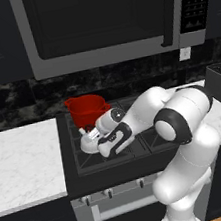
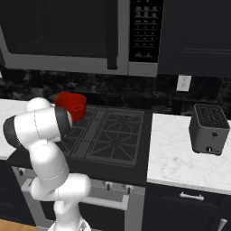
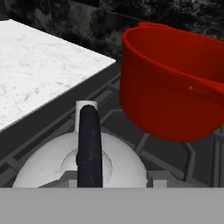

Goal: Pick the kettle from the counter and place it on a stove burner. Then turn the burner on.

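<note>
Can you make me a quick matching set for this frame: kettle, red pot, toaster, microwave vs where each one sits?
Things:
1. kettle
2. red pot
3. toaster
4. microwave

Places:
A. mounted above the cooktop
B. rear-left burner
C. white counter right of the stove
D. front-left stove burner, under the hand

Pairs: 1-D, 2-B, 3-C, 4-A

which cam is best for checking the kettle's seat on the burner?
Hand view: the kettle is close up, dome and dark handle clear, on the grate beside the red pot. Left base view shows it small, partly behind the gripper. In the right base view the arm covers that spot.
</note>
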